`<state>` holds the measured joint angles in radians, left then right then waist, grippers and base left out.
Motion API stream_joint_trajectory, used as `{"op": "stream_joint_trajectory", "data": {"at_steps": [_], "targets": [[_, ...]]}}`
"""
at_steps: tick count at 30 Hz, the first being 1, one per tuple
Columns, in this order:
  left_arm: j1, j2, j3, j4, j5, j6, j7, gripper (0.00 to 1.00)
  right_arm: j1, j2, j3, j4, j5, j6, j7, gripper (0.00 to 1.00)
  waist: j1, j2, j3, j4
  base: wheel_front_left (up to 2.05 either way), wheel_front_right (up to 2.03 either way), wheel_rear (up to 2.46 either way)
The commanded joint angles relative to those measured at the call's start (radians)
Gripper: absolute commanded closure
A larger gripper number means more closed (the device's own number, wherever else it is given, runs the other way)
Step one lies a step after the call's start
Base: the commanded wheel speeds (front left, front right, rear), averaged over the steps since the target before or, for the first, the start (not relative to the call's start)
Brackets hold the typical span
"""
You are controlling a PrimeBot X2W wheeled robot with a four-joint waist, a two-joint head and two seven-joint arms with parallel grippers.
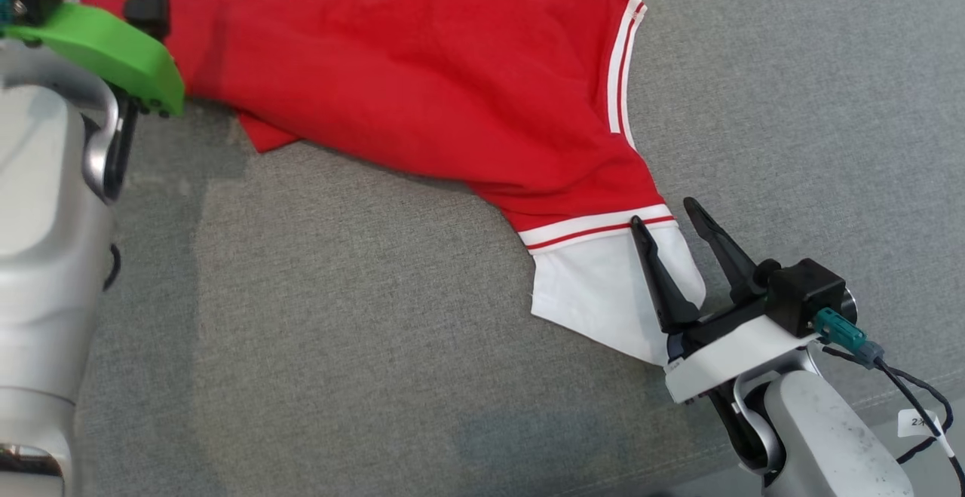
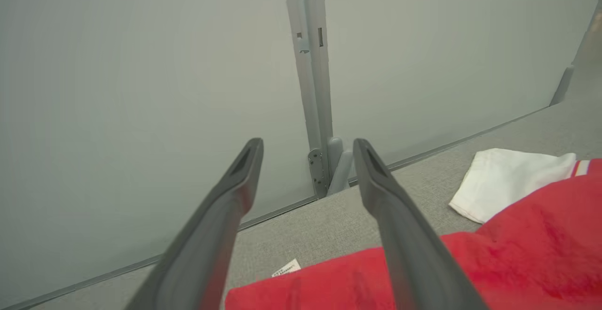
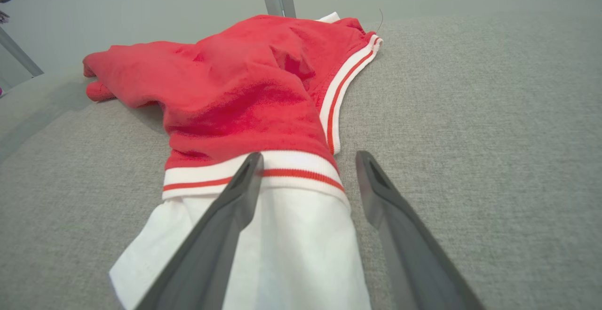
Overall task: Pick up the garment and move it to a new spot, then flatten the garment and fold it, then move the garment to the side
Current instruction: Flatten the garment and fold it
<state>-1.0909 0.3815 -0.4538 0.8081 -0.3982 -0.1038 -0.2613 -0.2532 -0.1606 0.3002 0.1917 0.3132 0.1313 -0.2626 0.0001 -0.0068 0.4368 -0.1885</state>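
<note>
Garment [image 1: 452,82] sleeve beneath right claw [image 1: 663,211]

Silver forearms [image 1: 45,256], green bracket [image 1: 105,52], dark fingers [image 1: 662,282]

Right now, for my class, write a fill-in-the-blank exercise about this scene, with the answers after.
Most of the garment is ____.
It lies on a ____ fabric surface.
The right gripper has its jaws ____, not shut, at a white sleeve.
Missing words: red; grey; open.
</note>
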Motion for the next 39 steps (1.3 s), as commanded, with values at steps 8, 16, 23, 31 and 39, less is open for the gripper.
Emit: {"op": "stream_joint_trajectory", "data": {"at_steps": [8,16,23,31,39], "targets": [[0.292,-0.118,0.153,-0.147,-0.007,0.016,-0.003,0.0,0.025,-0.013,-0.015,-0.001,-0.006,-0.001,-0.003,0.0,-0.0001,0.0068,-0.069,0.071,0.0,0.0,0.0],[0.51,-0.251,0.221,-0.204,0.034,-0.015,-0.003,0.0,0.025,-0.026,-0.007,-0.006,0.0,-0.001,-0.003,0.0,-0.0001,0.0068,-0.081,0.083,0.0,0.0,0.0],[0.52,-0.282,0.241,-0.164,0.074,-0.026,-0.003,0.0,0.016,-0.03,-0.01,-0.016,0.001,-0.001,-0.003,0.0,-0.0001,0.0068,-0.04,0.044,0.0,0.0,0.0],[0.489,-0.277,0.253,-0.144,0.093,-0.027,-0.003,0.0,0.005,-0.019,-0.023,-0.03,-0.002,-0.001,-0.003,0.0,-0.0001,0.0068,0.002,0.014,0.0,0.0,0.0],[0.482,-0.268,0.208,-0.209,0.075,-0.027,-0.003,1.0,-0.003,-0.017,-0.036,-0.036,-0.013,-0.001,-0.003,0.0,-0.0001,0.0068,0.012,0.033,0.0,0.0,0.0]]}}
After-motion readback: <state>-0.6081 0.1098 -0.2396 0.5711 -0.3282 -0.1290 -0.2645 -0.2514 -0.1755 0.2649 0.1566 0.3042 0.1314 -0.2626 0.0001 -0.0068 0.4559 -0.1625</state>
